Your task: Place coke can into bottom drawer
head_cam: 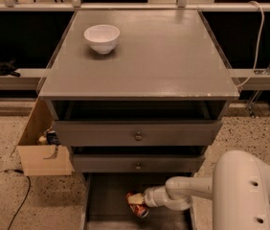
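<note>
The coke can [136, 204], red-orange with a metal end, lies low inside the pulled-out bottom drawer [106, 198], a grey tray under the two closed knobbed drawers. My gripper [140, 204] reaches in from the right on a white arm and is at the can, covering its right side. I cannot tell whether the can rests on the drawer floor or hangs just above it.
A white bowl [101, 37] stands at the back left of the grey cabinet top [154, 56]. A cardboard box [41, 150] sits on the speckled floor left of the cabinet, with a black cable beside it. The white arm's large housing [250, 190] fills the lower right.
</note>
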